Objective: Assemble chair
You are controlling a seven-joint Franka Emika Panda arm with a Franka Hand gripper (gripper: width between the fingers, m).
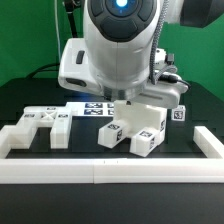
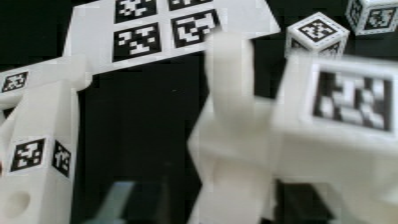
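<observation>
The chair parts are matte white blocks with black-and-white tags. A joined cluster of blocks [image 1: 141, 127] stands mid-table, right under my gripper [image 1: 127, 101]. In the wrist view an upright white piece of the cluster [image 2: 237, 120] rises between my fingers, with a tagged block [image 2: 347, 100] beside it. My gripper [image 2: 214, 206] is open and straddles that piece, with dark gaps on both sides. A slotted panel [image 1: 45, 124] lies at the exterior view's left and also shows in the wrist view [image 2: 39, 120]. A small tagged cube [image 1: 180, 114] sits at the right and shows in the wrist view too [image 2: 317, 31].
The marker board [image 1: 96, 108] lies flat behind the cluster and shows in the wrist view [image 2: 160, 25]. A long white border rail [image 1: 110, 171] runs along the table's front and up both sides. The table top is black.
</observation>
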